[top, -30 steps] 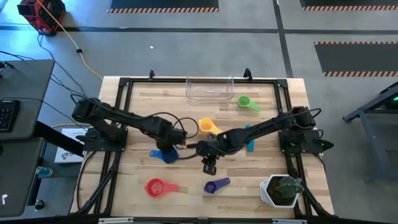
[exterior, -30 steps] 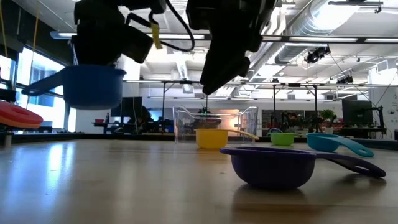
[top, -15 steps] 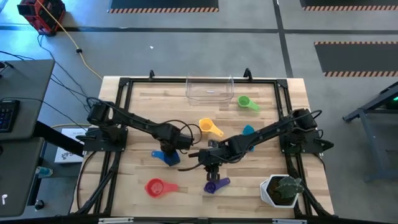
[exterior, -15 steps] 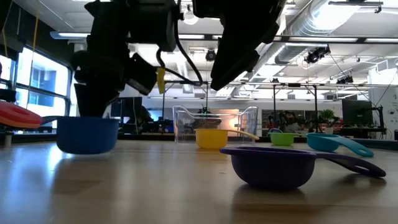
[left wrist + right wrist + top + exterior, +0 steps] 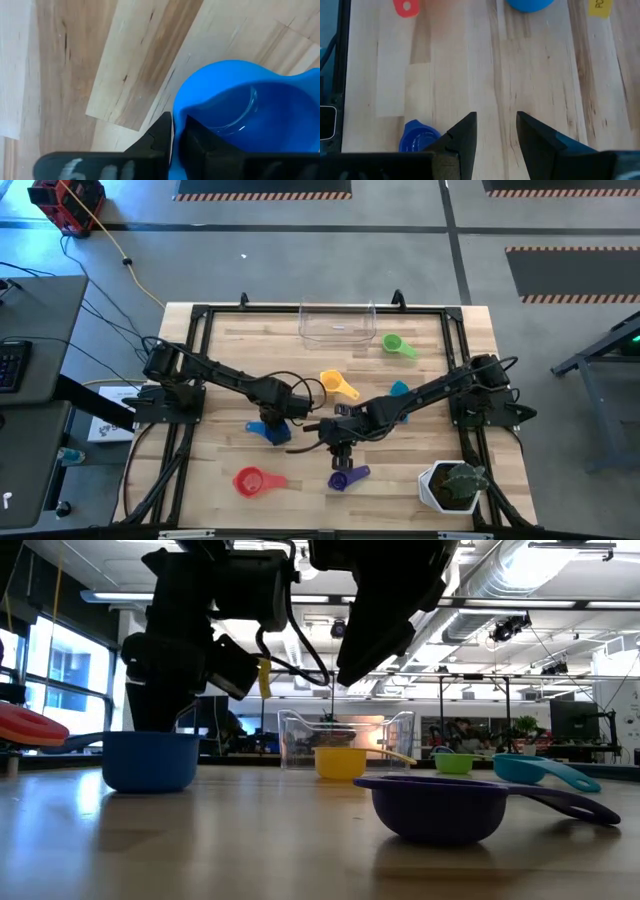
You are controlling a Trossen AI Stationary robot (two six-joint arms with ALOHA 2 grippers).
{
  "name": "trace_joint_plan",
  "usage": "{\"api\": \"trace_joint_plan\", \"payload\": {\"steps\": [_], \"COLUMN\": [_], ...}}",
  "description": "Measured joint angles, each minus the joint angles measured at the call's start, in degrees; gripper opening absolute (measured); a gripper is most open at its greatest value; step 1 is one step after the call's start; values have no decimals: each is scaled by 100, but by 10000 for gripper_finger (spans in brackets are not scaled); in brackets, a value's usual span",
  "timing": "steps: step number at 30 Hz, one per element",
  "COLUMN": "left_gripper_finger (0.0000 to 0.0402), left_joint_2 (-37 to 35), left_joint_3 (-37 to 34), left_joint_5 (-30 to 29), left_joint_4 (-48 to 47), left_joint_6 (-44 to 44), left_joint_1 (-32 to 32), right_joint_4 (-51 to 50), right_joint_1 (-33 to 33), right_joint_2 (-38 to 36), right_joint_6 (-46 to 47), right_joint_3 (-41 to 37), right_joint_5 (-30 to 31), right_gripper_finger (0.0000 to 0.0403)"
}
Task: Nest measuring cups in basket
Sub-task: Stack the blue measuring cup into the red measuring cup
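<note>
**Blue cup on the worktop, left gripper at its rim; purple cup just ahead of the right gripper**

Left gripper (image 5: 272, 420) sits over the blue cup (image 5: 266, 430). I see the cup resting flat on the worktop (image 5: 220, 370). In the left wrist view the fingers straddle the rim with only a narrow gap; I can't tell whether they're pinching it or have let go.

Right gripper (image 5: 340, 442) hangs with fingers spread, nothing between them. The purple cup (image 5: 347, 477) lies just beyond it toward the worktop's near edge, handle pointing right. Right arm is clearly the nearer one for that cup.

Basket (image 5: 337, 322) stands at the far edge, well apart from both, with no cup in it as far as I can see.
</note>
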Motion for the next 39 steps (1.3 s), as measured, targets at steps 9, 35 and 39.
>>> {"api": "trace_joint_plan", "payload": {"steps": [9,35,39], "left_gripper_finger": [62,74,74], "left_joint_2": [-1,-1673,-2084], "left_joint_3": [0,301,299], "left_joint_5": [1,31,-88], "left_joint_4": [20,-954,-1099], "left_joint_6": [133,-60,-133], "left_joint_1": [0,-74,-300], "right_joint_4": [-2,7,236], "right_joint_1": [0,1,0], "right_joint_2": [0,0,0], "right_joint_6": [0,1056,1315], "right_joint_3": [0,0,0], "right_joint_5": [-2,399,605], "right_gripper_finger": [129,129,129]}}
